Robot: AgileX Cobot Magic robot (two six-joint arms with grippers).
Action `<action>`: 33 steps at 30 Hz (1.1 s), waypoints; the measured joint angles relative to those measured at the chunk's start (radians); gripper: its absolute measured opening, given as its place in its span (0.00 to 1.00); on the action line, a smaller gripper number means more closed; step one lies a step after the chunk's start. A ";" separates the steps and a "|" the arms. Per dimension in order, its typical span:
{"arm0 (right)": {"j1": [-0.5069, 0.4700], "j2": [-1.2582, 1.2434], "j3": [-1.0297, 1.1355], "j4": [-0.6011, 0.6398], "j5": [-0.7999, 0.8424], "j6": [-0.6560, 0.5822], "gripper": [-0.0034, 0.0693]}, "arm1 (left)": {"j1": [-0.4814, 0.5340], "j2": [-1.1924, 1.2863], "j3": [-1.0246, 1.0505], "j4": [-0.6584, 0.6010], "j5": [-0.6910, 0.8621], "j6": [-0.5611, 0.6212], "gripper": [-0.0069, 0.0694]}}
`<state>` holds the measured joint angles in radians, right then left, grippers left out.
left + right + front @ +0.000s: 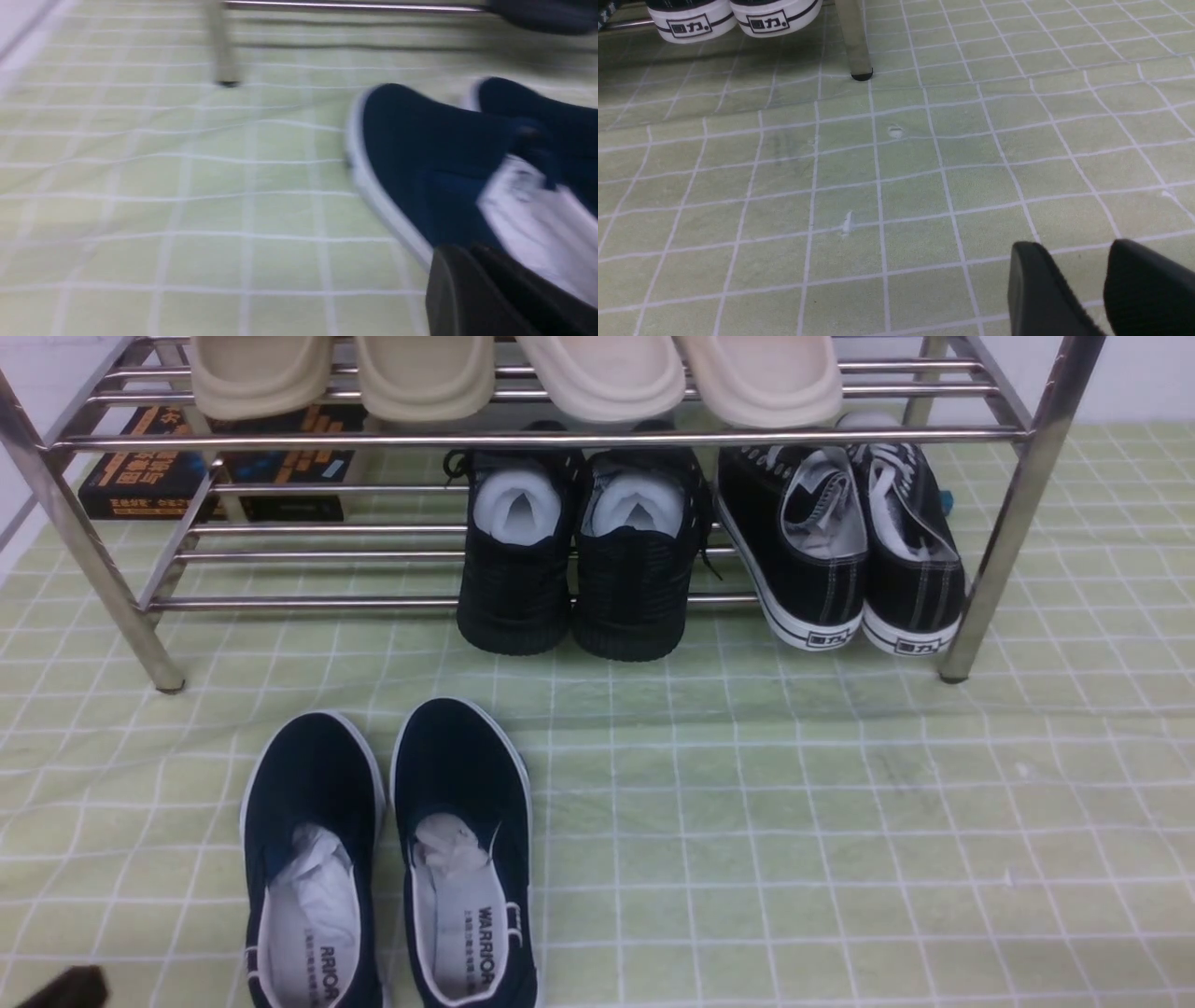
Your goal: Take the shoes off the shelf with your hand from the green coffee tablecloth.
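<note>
Left claw (462,261): only black finger ends show in the blurred wrist view, close together, just beside the left shoe's opening; can't tell if shut or a bit apart. Nothing visibly held.

Navy slip-ons (387,859) sit on the green grid cloth (840,821), off the chrome shelf (84,551), in front of its left half. They lie side by side w/ toes toward the shelf. White rubber soles, grey-white insoles, crumpled white paper stuffed inside. Right insole reads "WARRIOR"; left one only partly legible, small print under it too tiny. Heels cut off by the frame edge.

Behind the shelf at left, dark books (215,467) w/ orange lettering, unreadable. Lower tier: all-black lace-ups (579,560), then black sneakers w/ white stitching (840,551), heel tabs marked "回力". Top tier: beige slippers (513,373), cut off at top.

Right claw (1073,254): fingers apart, cloth visible between, holding nothing, hanging over bare cloth near the shelf's right leg.
</note>
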<state>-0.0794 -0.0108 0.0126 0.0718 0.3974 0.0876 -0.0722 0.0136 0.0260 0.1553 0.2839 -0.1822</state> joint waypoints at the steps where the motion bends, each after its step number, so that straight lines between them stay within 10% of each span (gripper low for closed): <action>1: 0.000 0.000 0.000 0.000 0.000 0.000 0.37 | 0.027 -0.007 0.000 0.000 0.010 0.000 0.15; 8: 0.000 0.000 0.000 0.000 0.000 0.000 0.37 | 0.141 -0.024 -0.003 -0.005 0.073 0.000 0.16; 33: 0.000 0.000 0.000 0.000 0.000 0.000 0.37 | 0.035 -0.024 -0.006 0.033 0.091 0.000 0.18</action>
<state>-0.0794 -0.0108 0.0126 0.0718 0.3974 0.0876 -0.0367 -0.0109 0.0201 0.1883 0.3750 -0.1822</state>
